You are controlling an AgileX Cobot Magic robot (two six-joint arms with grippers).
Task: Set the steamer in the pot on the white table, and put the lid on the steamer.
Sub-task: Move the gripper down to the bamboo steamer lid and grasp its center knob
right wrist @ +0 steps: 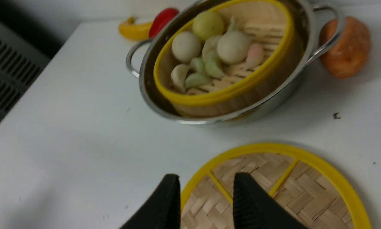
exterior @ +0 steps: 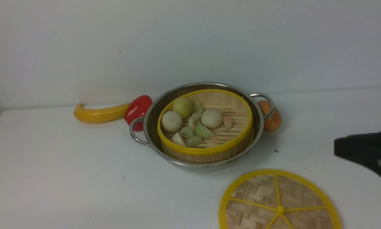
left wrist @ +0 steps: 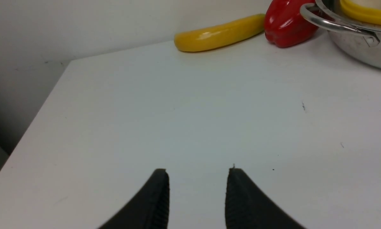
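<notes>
The steamer [exterior: 206,152] is gripped by neither claw. The right gripper [right wrist: 207,178] is seen with its two black ribbed fingers parted by a clear gap, and nothing is held between them. It is poised off to the right of the lid [exterior: 263,194], with no contact visible. In the front view it enters from the right edge, raised above the table and apart from the lid. The lid is laid flat on the white table [exterior: 66,165], knob up, at the near right, and part of it is cut off by the bottom of the front view. The left gripper [left wrist: 197,171] is likewise parted and empty, and only bare tabletop is seen between its fingers.

Beyond the lid, near the middle of the table, the steamer is seated inside the pot [exterior: 153,117]. Its yellow top rim is raised above the steel rim, and it is uncovered. Pale buns and dumplings [exterior: 212,118] are gathered on its slatted floor, mostly toward the left. A red pepper [exterior: 137,109] is placed just beside the pot's left handle, and a long yellow squash [exterior: 98,114] is laid beyond it. An orange-brown vegetable [exterior: 271,119] is set against the right handle.
</notes>
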